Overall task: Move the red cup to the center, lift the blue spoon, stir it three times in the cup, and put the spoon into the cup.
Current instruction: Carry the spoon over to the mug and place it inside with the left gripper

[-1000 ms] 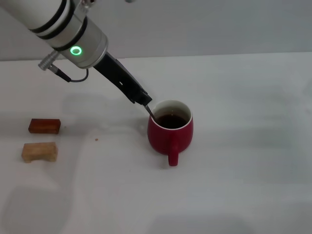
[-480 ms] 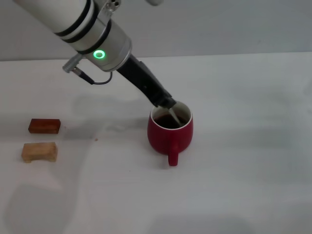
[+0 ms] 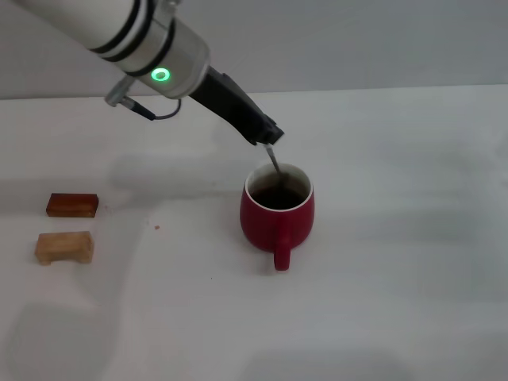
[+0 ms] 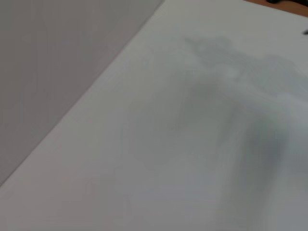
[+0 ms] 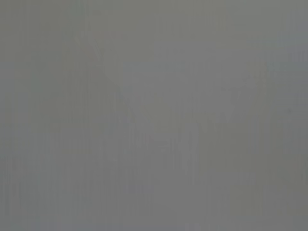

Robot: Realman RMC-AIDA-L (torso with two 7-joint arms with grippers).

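- The left gripper (image 3: 270,138) hangs just above the far-left rim of the red cup (image 3: 277,216), jaws clenched on the blue spoon (image 3: 275,163).
- The spoon slants down into the dark liquid, presumably for stirring.
- The cup stands mid-counter (image 3: 397,262), handle toward the near side.
- The right gripper is out of sight.

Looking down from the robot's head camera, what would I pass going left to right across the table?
Tan block and brown block (stacked in line, order unclear) → left gripper holding the spoon → red cup.
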